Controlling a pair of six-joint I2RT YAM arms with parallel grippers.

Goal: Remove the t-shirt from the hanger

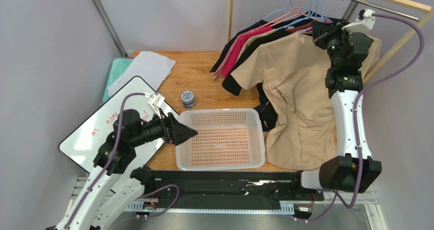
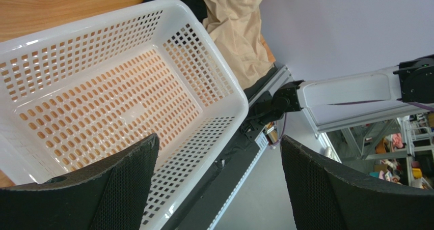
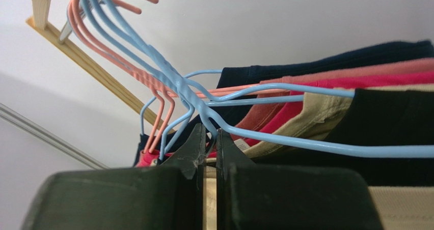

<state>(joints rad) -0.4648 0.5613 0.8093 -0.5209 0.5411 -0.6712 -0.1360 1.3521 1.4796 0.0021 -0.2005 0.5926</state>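
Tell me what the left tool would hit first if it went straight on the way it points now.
Probably the white basket: the open left tool points at its rim, close ahead. Its height is unclear, so it might pass just over the rim instead.

left hand [image 2: 218, 139] splayed, right hand [image 3: 210, 134] pinched
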